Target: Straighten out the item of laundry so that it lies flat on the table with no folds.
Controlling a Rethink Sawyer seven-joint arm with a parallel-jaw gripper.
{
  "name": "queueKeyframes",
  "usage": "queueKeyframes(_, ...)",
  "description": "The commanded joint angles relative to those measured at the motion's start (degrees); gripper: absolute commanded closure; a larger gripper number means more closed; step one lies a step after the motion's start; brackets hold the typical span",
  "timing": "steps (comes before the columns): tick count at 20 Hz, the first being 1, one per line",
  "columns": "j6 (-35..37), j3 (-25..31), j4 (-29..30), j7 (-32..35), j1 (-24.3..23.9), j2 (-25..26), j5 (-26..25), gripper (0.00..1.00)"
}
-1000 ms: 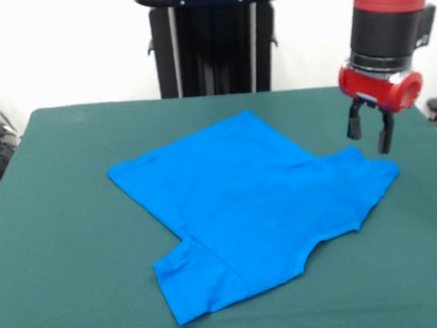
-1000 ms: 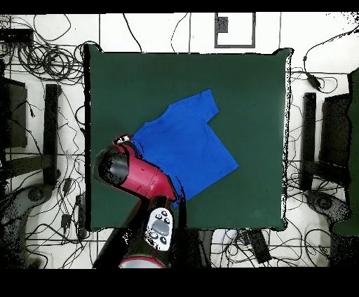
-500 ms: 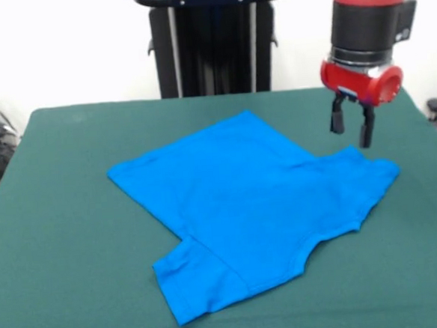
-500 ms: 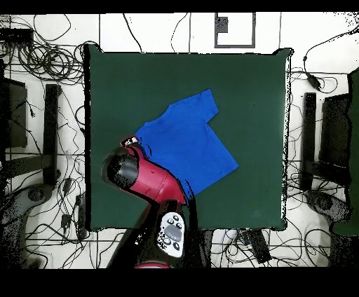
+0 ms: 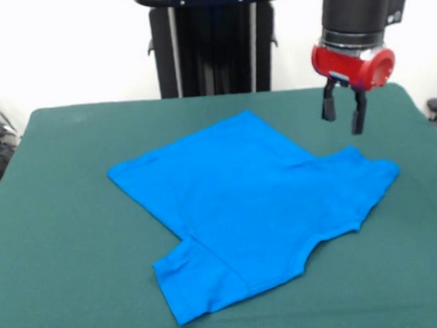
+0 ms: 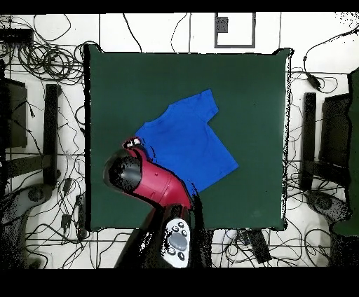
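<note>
Gripper (image 5: 344,116) parted, empty — above T-shirt (image 5: 251,203) sleeve, apart.

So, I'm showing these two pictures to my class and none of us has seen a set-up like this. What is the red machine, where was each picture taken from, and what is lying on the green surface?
The red and black machine is a robot arm. At its end is a gripper, a small claw with two dark fingers. They stand apart, so it is open, and it holds nothing.

One picture looks across the table toward the robot, so the arm comes down from the top. The other looks straight down from above; there the arm appears as a red shape covering part of the table.

The table has a dark green top. On it lies a bright blue T-shirt, the only cloth there. It is spread out, one sleeve pointing toward the front camera. The gripper hangs in the air above the table, behind the shirt's other sleeve, not touching it.
</note>
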Motion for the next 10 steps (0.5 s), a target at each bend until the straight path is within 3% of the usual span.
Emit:
queueKeyframes(1, 12.51, -0.94, -4.43, 3.83, -0.96, 1.89, -4.03, 0.0)
queueKeyframes(10, 21.12, -5.61, -17.9, 1.09, -6.31, 5.8, -11.32, 0.0)
